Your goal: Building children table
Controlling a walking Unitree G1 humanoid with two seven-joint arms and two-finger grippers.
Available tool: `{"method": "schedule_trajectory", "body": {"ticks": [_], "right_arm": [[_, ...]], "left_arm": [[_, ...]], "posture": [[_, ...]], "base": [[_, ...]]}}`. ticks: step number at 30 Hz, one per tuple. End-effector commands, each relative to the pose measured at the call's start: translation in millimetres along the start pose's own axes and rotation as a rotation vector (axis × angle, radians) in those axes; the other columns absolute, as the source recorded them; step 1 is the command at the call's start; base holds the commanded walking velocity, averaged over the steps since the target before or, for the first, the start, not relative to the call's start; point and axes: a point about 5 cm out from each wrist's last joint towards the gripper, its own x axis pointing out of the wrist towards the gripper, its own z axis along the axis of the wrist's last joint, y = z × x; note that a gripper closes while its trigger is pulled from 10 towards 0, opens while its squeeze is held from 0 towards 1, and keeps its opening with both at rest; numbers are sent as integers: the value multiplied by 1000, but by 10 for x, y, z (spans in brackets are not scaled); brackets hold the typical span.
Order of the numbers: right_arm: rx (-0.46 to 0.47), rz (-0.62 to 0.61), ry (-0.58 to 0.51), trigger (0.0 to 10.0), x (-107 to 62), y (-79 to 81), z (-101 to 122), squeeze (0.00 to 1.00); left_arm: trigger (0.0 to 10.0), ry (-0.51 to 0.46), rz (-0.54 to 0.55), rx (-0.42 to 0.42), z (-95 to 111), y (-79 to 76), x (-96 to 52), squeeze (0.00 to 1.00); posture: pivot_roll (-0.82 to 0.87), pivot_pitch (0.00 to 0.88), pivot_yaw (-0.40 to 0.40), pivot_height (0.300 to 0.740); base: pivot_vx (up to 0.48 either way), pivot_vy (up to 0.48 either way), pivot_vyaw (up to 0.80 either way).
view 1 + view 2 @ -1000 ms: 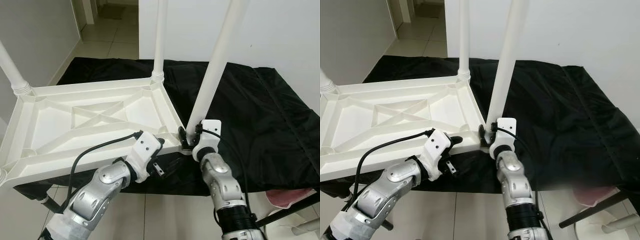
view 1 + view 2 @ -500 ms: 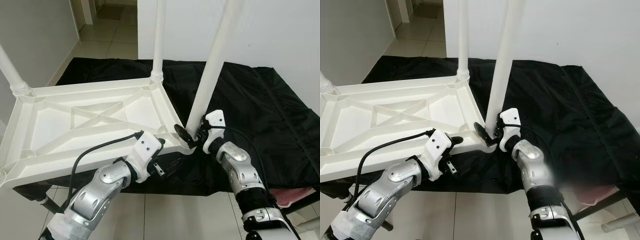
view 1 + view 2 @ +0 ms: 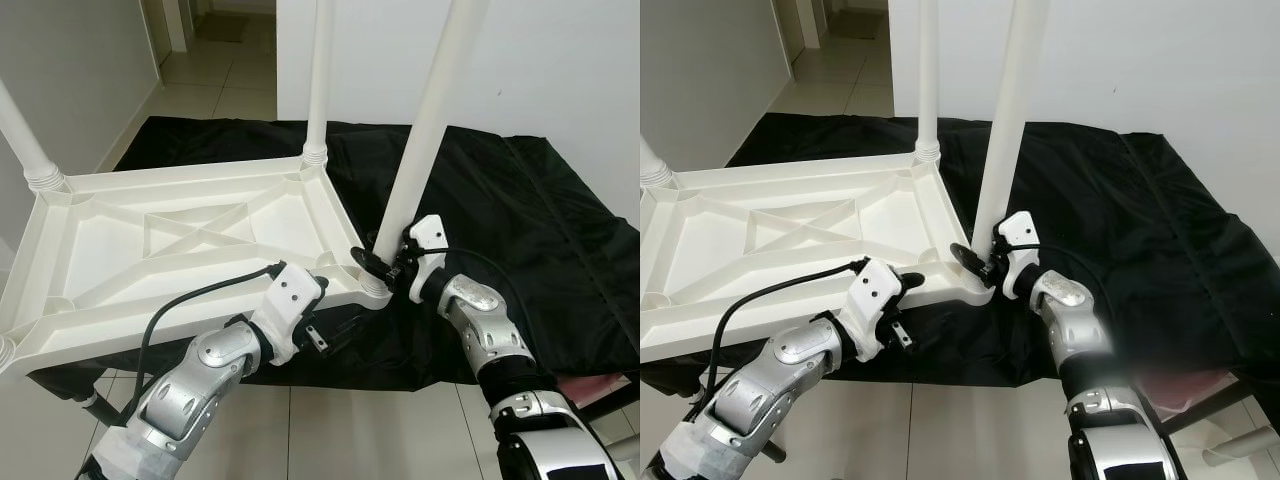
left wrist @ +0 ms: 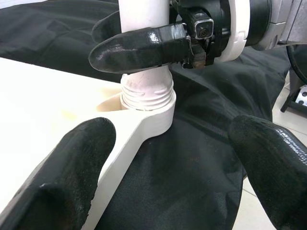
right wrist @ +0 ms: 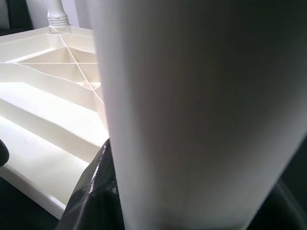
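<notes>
I have the white tabletop (image 3: pixel 190 240) lying upside down on the black-draped counter (image 3: pixel 520 230), its ribbed underside facing up, filling the 9 o'clock half of my head views. Its near edge lies on the counter. Legs stand upright in the far corner sockets: one (image 3: pixel 320 80) at 12 o'clock, another (image 3: pixel 25 140) at 10 o'clock.

My right pincer (image 3: pixel 385 268) is clamped on the base of the near leg (image 3: pixel 430 110), just above its threaded end, one finger (image 4: pixel 144 48) wrapped across the front of the tube. That leg stands in the near right corner socket (image 4: pixel 148 112) and leans slightly toward 1 o'clock. In the right wrist view the tube (image 5: pixel 192 110) sits pressed close between the fingers.

My left pincer (image 3: pixel 335 330) sits just below the tabletop's near edge at 6 o'clock, fingers (image 4: pixel 72 167) spread wide, with the edge and bare cloth between them, gripping nothing.

A pink object (image 3: pixel 590 390) lies at 4 o'clock below the counter.
</notes>
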Motion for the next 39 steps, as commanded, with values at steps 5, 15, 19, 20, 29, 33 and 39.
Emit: {"method": "schedule_trajectory", "body": {"ticks": [5,15,19,20,29,33,39], "right_arm": [[34,-10,31,10000,-47,-13,-100,0],[161,-232,-29,10000,66,144,-61,0],[213,-372,-15,10000,89,229,-88,0],[230,-429,-10,10000,89,259,-100,0],[259,-645,73,10000,88,449,-167,0],[296,-756,87,10000,79,577,-154,0],[291,-781,65,10000,84,609,-85,0]], "left_arm": [[10000,10,-61,11,-4,-26,-4,0],[10000,9,-62,9,-3,-23,-4,0],[10000,9,-58,7,-5,-19,-11,0],[10000,9,-58,7,-6,-20,-14,0],[10000,13,-64,6,-15,-27,-9,0],[10000,12,-63,10,-11,-16,-1,0],[10000,10,-61,11,-12,-16,3,0]], "posture": [[32,29,-29,740],[29,34,-31,740],[26,39,-34,740],[24,40,-32,740],[19,41,-30,740],[20,37,-32,740],[18,27,-36,740]], "base": [[0,0,0],[0,0,0],[0,0,0],[0,0,0],[0,0,0],[0,0,0],[0,0,0]]}}
